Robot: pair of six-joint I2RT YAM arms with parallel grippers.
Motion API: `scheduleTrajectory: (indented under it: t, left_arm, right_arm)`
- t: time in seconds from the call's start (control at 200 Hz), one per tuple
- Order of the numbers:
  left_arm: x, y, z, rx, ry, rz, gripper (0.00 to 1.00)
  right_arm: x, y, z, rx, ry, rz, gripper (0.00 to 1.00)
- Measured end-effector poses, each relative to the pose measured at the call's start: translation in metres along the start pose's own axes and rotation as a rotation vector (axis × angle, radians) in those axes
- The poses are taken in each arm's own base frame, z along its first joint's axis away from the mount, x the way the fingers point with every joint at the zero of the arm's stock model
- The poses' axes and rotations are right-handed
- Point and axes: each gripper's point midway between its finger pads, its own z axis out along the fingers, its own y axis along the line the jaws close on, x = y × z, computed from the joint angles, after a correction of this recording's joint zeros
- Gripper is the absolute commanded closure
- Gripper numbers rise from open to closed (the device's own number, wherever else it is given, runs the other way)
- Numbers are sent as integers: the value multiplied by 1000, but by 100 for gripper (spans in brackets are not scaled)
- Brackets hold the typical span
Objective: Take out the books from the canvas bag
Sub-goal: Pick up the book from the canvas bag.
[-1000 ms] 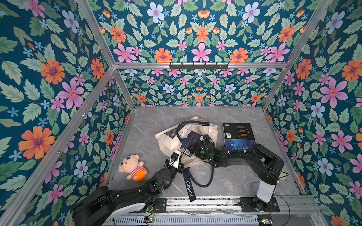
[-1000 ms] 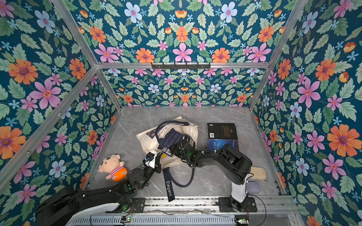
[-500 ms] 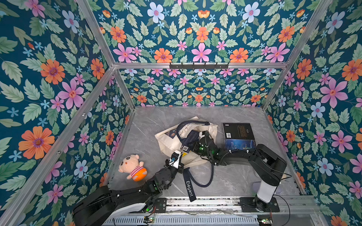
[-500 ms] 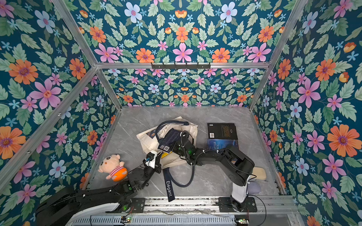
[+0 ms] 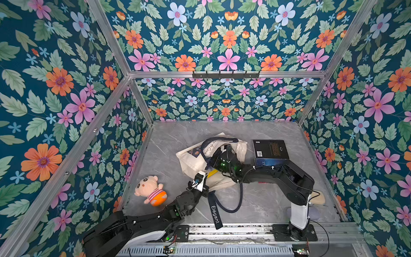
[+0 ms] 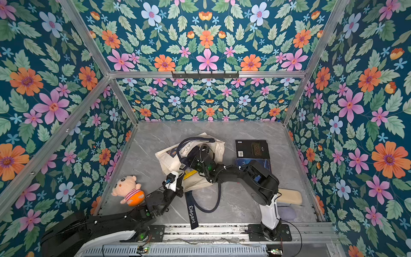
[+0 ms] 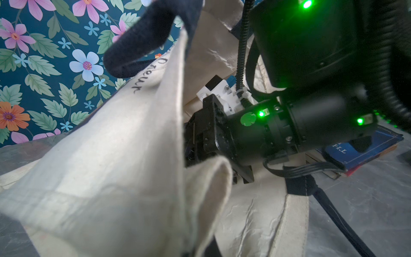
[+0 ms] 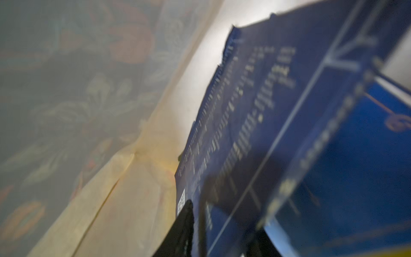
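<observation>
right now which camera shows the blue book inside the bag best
Right wrist view: the blue book fills it close up, print visible though blurred. In both top views and the left wrist view, the right arm and canvas bag hide nearly all of it.

Lab test booth, aluminium frame (image 5: 160, 74), floral walls (image 5: 229, 40)

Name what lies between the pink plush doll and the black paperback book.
The cream canvas bag, with the right arm reaching into it, in both top views.
</observation>
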Motion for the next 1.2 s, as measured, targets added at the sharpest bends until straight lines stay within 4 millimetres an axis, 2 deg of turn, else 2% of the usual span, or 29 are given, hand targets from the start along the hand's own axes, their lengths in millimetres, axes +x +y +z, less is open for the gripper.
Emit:
scheduleTrajectory:
  t: [0.325, 0.45, 0.58, 0.705, 0.855, 1.2]
  left_arm:
    - [1, -2, 0, 9, 4, 2, 100]
    - [0, -2, 0, 10, 0, 0, 100]
    - [-1, -2, 0, 10, -4, -2, 100]
    - [-2, -2, 0, 13, -7, -5, 100]
    - [-1, -3, 1, 13, -7, -5, 100]
    - [-4, 6, 0, -35, -18, -13, 100]
  right_arm:
    - [-14, 6, 26, 1, -62, 6, 72]
    - [-17, 8, 37, -3, -74, 29, 82]
    - [-18, 13, 36, -12, -77, 37, 91]
    - [-15, 18, 20, -16, -80, 34, 100]
    - [-11, 28, -11, -37, -86, 11, 100]
    - [-9, 35, -79, -106, -88, -45, 100]
